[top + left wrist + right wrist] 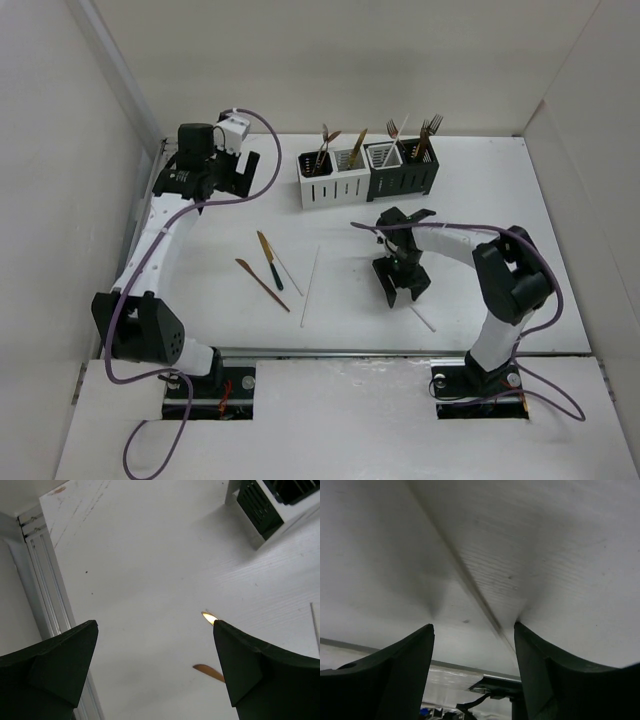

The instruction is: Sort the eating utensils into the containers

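Straddling a short white chopstick (466,580) toward the near edge of the tabletop (500,200), right of centre, the right gripper (403,292) points down. Its jaws are partly open with a tip on either side of the stick, not clamped on it. Left of centre four loose utensils lie flat and angled: two white chopsticks (310,287), a gold knife (266,252) with a dark handle, and a copper knife (262,285) just beside it. Toward the far-left corner the left gripper (155,622) hangs over bare tabletop, jaws wide open, holding nothing. Near the far edge, centre, the containers sit in a row, white pair (330,190) left and black pair (405,182) right, touching. Forks (430,128) and other utensils stand tilted in them.
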{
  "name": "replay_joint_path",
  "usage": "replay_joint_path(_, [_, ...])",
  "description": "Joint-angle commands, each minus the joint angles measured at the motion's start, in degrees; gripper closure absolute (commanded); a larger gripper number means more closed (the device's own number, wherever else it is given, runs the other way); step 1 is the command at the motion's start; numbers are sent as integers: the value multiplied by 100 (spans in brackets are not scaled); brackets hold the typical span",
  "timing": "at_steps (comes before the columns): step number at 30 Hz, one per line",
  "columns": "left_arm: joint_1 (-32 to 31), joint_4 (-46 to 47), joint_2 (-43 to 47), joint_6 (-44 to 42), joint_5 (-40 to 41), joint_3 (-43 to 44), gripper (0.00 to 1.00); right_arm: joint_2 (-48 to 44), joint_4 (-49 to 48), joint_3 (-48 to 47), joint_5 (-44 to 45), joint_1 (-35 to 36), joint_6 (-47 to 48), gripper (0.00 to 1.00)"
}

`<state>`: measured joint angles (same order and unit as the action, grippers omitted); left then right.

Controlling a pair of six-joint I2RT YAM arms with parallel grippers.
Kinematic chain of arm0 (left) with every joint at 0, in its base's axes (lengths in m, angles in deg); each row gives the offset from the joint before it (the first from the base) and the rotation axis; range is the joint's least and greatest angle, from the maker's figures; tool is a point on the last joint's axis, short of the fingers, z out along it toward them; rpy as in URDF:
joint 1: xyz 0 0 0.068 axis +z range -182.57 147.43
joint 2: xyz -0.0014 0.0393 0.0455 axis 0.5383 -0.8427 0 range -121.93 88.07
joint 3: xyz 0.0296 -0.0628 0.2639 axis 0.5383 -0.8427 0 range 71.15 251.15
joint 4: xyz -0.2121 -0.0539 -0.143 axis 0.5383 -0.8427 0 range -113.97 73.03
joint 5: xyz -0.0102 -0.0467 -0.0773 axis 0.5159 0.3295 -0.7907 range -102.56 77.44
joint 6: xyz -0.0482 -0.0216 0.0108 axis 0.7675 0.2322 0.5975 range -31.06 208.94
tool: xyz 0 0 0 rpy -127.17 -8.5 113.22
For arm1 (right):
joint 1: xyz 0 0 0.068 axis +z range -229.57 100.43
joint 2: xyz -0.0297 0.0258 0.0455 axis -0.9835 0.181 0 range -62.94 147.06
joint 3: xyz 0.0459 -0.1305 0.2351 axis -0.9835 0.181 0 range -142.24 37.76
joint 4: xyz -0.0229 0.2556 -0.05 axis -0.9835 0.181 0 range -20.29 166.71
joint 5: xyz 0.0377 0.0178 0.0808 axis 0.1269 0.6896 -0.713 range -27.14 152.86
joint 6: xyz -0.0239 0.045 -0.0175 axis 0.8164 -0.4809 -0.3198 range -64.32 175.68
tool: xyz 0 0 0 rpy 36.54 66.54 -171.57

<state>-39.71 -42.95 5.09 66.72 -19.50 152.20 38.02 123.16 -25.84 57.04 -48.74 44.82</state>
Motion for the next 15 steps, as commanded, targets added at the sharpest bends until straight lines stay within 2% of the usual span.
replay_joint_path(1, [-16,400,458,1147,718,-20,0,80,-62,110,240,-59,-496,30])
replay_joint_path(4, [-16,348,580,1387,817,-20,0,264,-343,250,354,-7,-576,34])
replay_joint_path(7, [-16,286,643,1387,817,-72,0,467,-615,251,275,54,-576,45])
replay_joint_path(8, [-16,286,712,1387,817,-72,0,572,-617,164,275,168,-576,51])
replay_joint_path(9, [-16,338,713,1387,1000,-142,0,625,-669,67,388,247,-576,68])
replay_joint_path(11, [-16,391,775,1326,1150,-213,0,835,-669,-301,757,520,-576,85])
replay_joint_path(12, [-16,392,827,1325,1221,-265,0,915,-669,-581,1045,651,-576,89])
replay_joint_path(15, [37,453,827,1264,1274,-266,0,1222,-669,-987,1329,705,-576,88])
